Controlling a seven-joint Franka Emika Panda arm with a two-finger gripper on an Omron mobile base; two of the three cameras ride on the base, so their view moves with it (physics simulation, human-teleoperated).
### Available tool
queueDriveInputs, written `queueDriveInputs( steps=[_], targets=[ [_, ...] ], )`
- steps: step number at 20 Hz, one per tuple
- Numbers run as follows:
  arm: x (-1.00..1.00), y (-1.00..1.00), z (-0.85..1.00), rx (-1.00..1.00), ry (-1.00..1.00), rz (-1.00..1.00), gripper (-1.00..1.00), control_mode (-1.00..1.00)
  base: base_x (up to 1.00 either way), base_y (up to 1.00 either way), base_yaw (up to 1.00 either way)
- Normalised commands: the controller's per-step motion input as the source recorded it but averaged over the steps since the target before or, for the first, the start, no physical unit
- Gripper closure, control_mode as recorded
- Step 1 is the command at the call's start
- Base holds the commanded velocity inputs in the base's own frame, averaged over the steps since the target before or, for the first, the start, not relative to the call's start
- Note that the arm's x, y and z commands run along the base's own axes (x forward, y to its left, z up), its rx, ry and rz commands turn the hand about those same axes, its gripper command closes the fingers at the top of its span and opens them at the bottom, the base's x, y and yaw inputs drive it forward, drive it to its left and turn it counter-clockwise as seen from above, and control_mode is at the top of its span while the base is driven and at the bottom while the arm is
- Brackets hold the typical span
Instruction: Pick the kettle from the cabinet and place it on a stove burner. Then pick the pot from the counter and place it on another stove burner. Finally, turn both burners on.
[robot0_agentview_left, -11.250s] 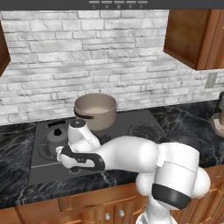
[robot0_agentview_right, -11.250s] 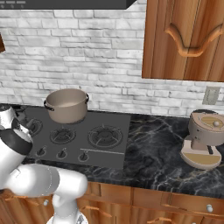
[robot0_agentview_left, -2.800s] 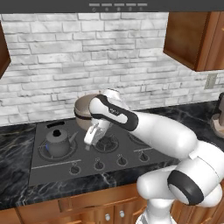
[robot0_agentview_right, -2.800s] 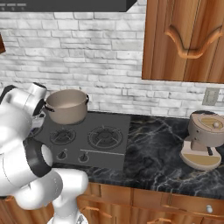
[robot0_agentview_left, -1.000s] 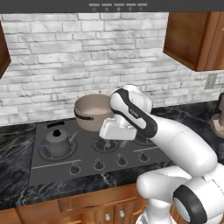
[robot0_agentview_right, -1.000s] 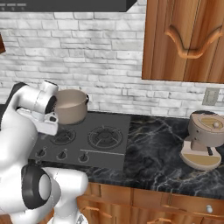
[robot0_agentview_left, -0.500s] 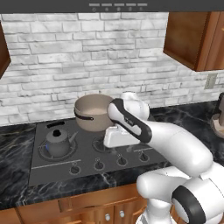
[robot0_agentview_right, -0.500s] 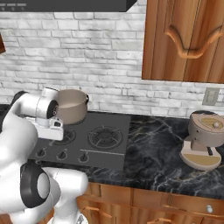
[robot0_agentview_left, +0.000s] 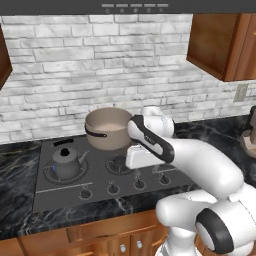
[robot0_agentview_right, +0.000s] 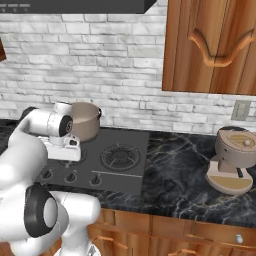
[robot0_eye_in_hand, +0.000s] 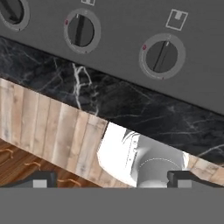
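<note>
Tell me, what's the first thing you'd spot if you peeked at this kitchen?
The big white robot arm bending over the dark cooktop, its open end effector hanging above the row of round knobs at the front edge. Behind it, a wide beige pot sits on a back burner, and a small dark kettle sits on the front left burner.

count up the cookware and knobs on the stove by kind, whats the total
kettle: 1
pot: 1
stove knobs along the front edge, first one at: 4
total: 6
</note>
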Motion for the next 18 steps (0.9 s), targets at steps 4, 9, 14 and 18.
queueDriveInputs(
  steps=[4, 9, 14, 18],
  targets=[
    [0.4, -0.2, -0.18, 0.0, 0.0, 0.0, -1.0, -1.0, 0.0, 0.0, 0.0],
    [0.35, -0.08, -0.24, -0.04, 0.0, 0.0, -1.0, -1.0, 0.0, 0.0, 0.0],
    [0.29, 0.0, -0.37, -0.06, 0.0, -0.01, -1.0, -1.0, 0.0, 0.0, 0.0],
    [0.21, 0.0, -0.31, -0.04, 0.0, -0.01, -1.0, -1.0, 0.0, 0.0, 0.0]
  ],
)
